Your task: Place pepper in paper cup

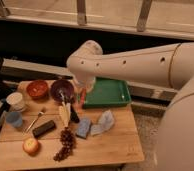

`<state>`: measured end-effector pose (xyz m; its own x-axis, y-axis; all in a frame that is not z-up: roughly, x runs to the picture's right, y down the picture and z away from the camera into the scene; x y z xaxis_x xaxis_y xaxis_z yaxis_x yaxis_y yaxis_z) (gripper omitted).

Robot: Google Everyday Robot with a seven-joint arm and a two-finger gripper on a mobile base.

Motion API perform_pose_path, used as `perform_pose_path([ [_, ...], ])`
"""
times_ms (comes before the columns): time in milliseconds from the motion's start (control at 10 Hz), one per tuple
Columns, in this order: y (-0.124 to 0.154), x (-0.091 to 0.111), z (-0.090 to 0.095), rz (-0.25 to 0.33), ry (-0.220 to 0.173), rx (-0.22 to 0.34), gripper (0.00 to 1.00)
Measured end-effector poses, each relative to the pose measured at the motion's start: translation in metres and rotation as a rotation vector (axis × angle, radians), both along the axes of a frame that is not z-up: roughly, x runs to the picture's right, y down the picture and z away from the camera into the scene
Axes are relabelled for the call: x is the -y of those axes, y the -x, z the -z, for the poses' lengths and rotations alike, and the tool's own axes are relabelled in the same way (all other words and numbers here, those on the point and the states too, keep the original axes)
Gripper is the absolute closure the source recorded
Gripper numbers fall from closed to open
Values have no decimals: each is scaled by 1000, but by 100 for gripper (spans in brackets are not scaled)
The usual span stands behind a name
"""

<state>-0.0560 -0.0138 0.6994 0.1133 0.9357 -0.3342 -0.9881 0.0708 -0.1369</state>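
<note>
Arm: a thick white arm reaches in from the right and bends down over the middle of the wooden table (pixel 115 145).
Gripper: the gripper (pixel 83 90) hangs under the wrist, above the table just off the front left corner of the green tray (pixel 110 95).
Grip: the jaws are closed, and from where I stand they seem to be pinching the top of the pepper, though the wrist hides part of the grip.
Pepper: the pepper (pixel 82 99), slender and orange-red, hangs nearly upright below the wrist, between the dark purple bowl (pixel 61 90) and the green tray.
Paper cup: the paper cup (pixel 15 101) stands upright at the table's far left edge, well apart from the pepper, with both bowls between them.
Bowls: the red-orange bowl (pixel 37 89) sits just beside the dark purple bowl along the back of the table.
Blue cup: the blue cup (pixel 13 119) stands just in front of the paper cup.
Left front: a fork (pixel 36 120) lies slantwise near the blue cup, a black bar (pixel 43 128) lies beside it, and an apple (pixel 30 145) sits at the front corner.
Middle front: a bunch of grapes (pixel 65 145) lies near the table's front edge, with a pale yellow item (pixel 65 112) behind it.
Right of middle: a blue sponge (pixel 83 127) and a crumpled grey-blue cloth (pixel 104 122) lie side by side, touching or nearly so.
Tray: it lies flat at the back right of the table.
</note>
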Motion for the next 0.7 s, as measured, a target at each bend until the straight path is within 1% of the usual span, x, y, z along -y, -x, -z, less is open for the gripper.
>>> perform_pose_path([
  [100,22,17,4,36,-63,36,100],
  [300,53,36,12,73,-137,94,100],
  [400,64,40,17,82,-156,116,100],
  [700,61,40,16,81,-156,112,100],
])
